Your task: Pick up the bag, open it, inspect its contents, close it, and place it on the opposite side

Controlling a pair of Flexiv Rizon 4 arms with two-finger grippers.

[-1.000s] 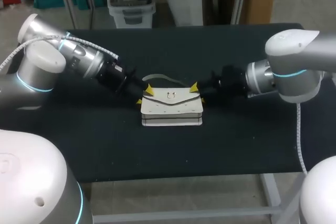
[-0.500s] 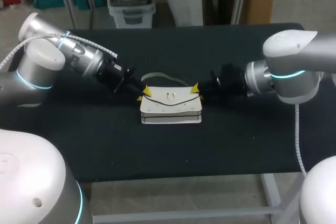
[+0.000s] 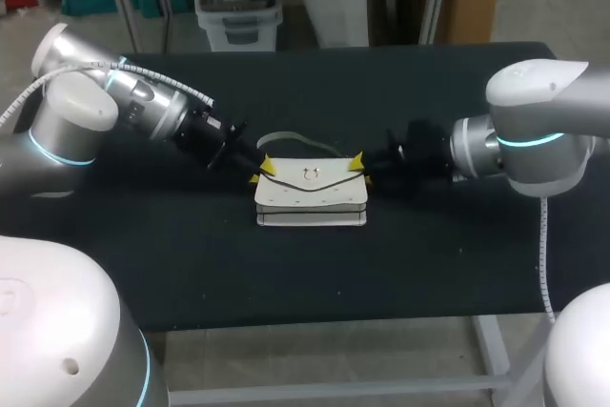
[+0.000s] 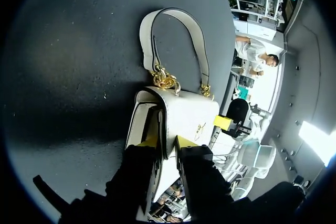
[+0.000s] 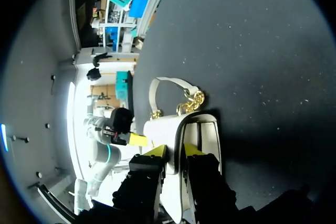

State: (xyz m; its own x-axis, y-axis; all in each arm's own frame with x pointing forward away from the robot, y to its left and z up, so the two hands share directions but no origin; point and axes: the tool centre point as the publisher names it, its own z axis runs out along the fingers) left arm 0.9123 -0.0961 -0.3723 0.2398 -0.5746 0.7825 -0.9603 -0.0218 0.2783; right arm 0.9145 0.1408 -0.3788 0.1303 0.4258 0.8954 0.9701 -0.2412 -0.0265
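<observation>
Bag ends are both gripped: your left gripper [image 4: 167, 141] has its yellow tips closed on the bag [image 4: 184, 114] at the flap's edge, and your right gripper [image 5: 175, 151] clamps the opposite end the same way. The wrist views give you the gold chain [image 4: 165, 80] joining the white strap [image 4: 173, 17], which lies on the black table [image 3: 191, 264] beyond the bag. The head and left wrist views show you the ring clasp [image 3: 310, 174]. The bag sits mid-table between the arms, flap down, its inside hidden.
</observation>
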